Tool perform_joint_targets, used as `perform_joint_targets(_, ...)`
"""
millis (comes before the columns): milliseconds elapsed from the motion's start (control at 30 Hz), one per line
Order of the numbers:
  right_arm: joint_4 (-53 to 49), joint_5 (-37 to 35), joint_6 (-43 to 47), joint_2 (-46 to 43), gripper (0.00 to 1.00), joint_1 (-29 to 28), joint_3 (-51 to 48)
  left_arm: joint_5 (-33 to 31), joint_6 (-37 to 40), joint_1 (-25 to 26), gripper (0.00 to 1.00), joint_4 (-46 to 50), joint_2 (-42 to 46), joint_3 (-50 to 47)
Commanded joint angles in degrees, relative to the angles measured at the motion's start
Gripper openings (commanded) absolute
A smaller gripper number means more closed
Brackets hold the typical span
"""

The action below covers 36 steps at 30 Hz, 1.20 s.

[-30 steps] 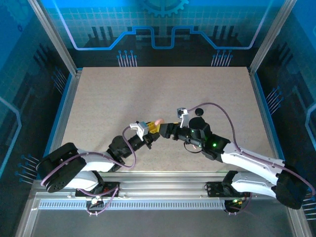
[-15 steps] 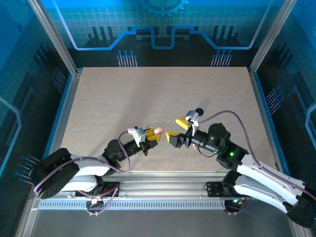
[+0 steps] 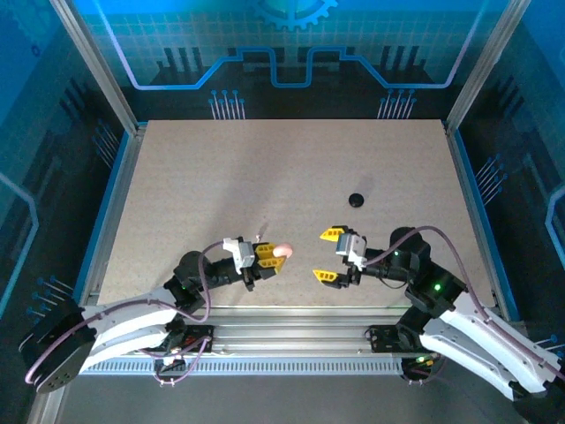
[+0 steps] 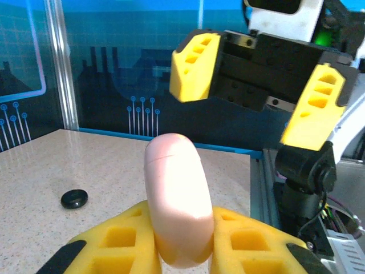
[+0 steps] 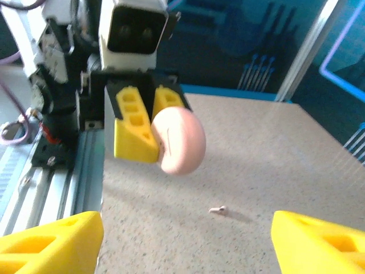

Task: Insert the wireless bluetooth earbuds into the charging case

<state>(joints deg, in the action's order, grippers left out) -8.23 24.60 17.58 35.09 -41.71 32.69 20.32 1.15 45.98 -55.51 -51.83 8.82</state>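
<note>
From above, we see a speckled beige table [image 3: 265, 168] framed by aluminium rails, with blue patterned panels walling the far side and both flanks. Both arms work close to the near edge, which leaves most of the tabletop beyond them bare except for a small black disc [image 3: 356, 200] right of centre. The left gripper [image 3: 275, 254] is clamped tight on the pale-pink charging case [image 3: 282, 251]. The right gripper [image 3: 328, 254] faces it across a clear gap, with its yellow fingers spread wide and nothing between them. From the left wrist, we see the charging case [image 4: 177, 205] standing on edge between the two yellow fingers, with a thin seam near its top. The right gripper [image 4: 254, 85] hangs open above and beyond it. The black disc [image 4: 74, 198] lies on the table to the left, well apart, and the table's right rail [image 4: 259, 182] runs close by. From the right wrist, we see our own right gripper [image 5: 185, 245] with its fingers far apart at the bottom corners. Straight ahead, the left gripper [image 5: 162, 134] holds the charging case [image 5: 179, 140] raised above the table. One tiny pale earbud [image 5: 219, 210] lies on the surface below it, in open space, and the near rail [image 5: 57, 171] runs along the left.
</note>
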Motion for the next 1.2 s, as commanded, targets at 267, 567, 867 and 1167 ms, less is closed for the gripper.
perform_joint_targets(267,-6.77,15.93,9.28,14.38,0.67,0.72,10.6,5.62,6.82,-0.16,0.11,6.85,4.94,0.26)
perform_joint_targets(567,-11.6,23.08,13.05,24.29,0.56,0.74,17.4,5.81,7.73,-0.1,0.12,6.38,4.66,0.49)
perform_joint_targets(867,-15.31,27.13,16.25,31.61,0.45,0.7,22.99,5.85,8.0,-0.17,0.12,6.32,4.29,0.98)
perform_joint_targets(1167,-20.1,28.46,19.64,35.82,0.37,0.67,26.72,5.62,7.47,-0.18,0.12,5.68,4.19,1.08)
